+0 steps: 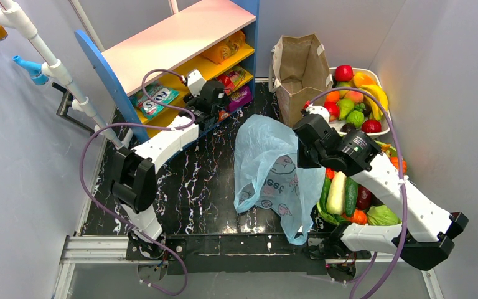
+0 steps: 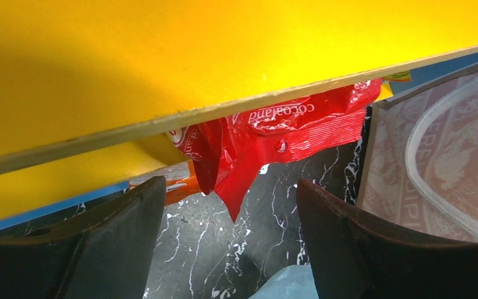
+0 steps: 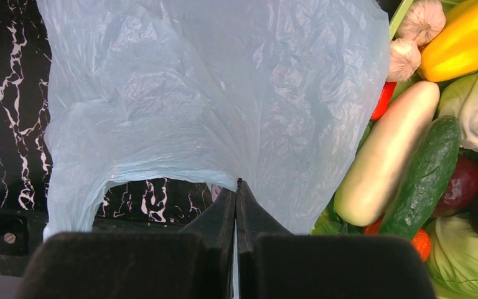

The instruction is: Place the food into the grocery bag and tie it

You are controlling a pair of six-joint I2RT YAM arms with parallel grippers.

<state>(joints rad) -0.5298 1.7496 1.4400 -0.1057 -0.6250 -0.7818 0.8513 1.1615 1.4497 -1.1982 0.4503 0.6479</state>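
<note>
A red food packet [image 2: 274, 131] sticks out from under the yellow shelf board [image 2: 162, 56], its crumpled corner hanging down toward the marble table. My left gripper [image 2: 230, 184] is open right in front of it, one finger on each side of that corner, gripping nothing. More food packets lie on the shelf: a teal-and-white one [image 1: 155, 98] and a red one [image 1: 233, 78]. The light-blue grocery bag [image 1: 267, 156] stands crumpled at the table's middle. My right gripper [image 3: 236, 185] is shut on the grocery bag's [image 3: 211, 93] upper edge, holding it up.
The shelf unit [image 1: 180, 37] fills the back left, and a brown paper bag [image 1: 299, 68] stands behind the grocery bag. Plastic fruit fills a white tray [image 1: 383, 132] at the back right. Plastic vegetables [image 1: 348, 199] lie by the right arm. An orange packet [image 2: 174, 180] lies under the shelf.
</note>
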